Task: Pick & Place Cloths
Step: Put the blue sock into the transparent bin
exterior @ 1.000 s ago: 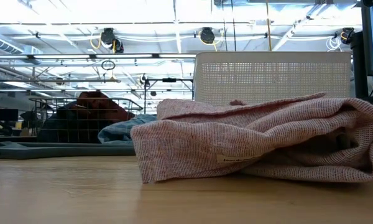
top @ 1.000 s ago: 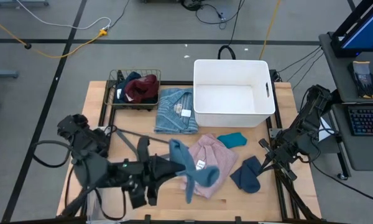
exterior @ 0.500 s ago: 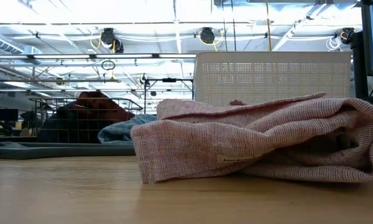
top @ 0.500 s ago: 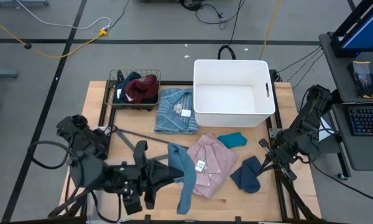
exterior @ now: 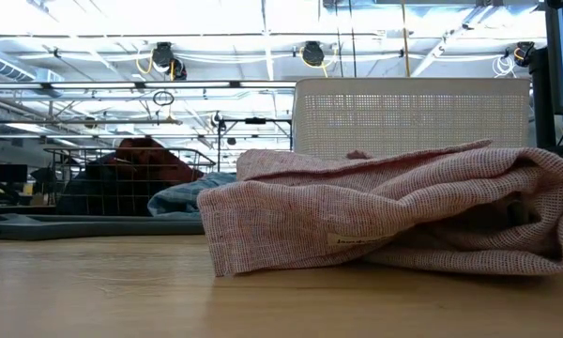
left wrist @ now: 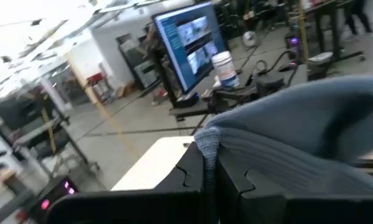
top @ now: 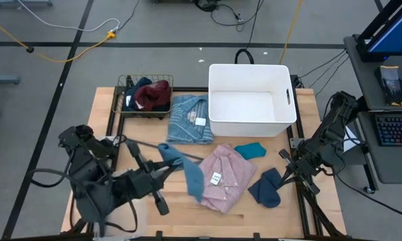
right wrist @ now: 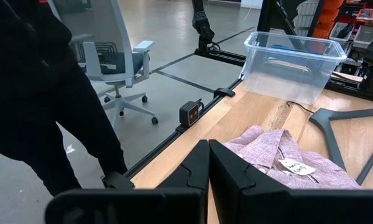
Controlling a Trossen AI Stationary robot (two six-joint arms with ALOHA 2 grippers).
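Slate-blue cloth [top: 187,171]: hangs from the left gripper [top: 162,148], clamped between its closed fingers partway along; the rest droops away from the fingertips, over the table [top: 154,217] beside the pink shirt [top: 224,177].
Long axis: runs from a shorter end toward the striped blue shirt, across the fingertips, down and out toward the pink shirt, so the free tail trails on the far side of the hand from the arm's base.
White bin [top: 251,99]: likely drop place; it lies ahead of the left gripper and across, beyond the pink shirt and the striped blue shirt [top: 189,119].
Wire basket [top: 146,95]: the nearer container to the left gripper, already holding maroon and navy pieces.
Nearer arm: the left, since it carries the cloth; reaching the bin would probably take a long swing forward.
Right gripper [right wrist: 206,163]: fingers together, holding nothing, parked at the table's right edge, with the navy piece [top: 266,187] and teal piece [top: 250,150] close by it.
Risk: my guess is the dangling tail may drag over the pink shirt.
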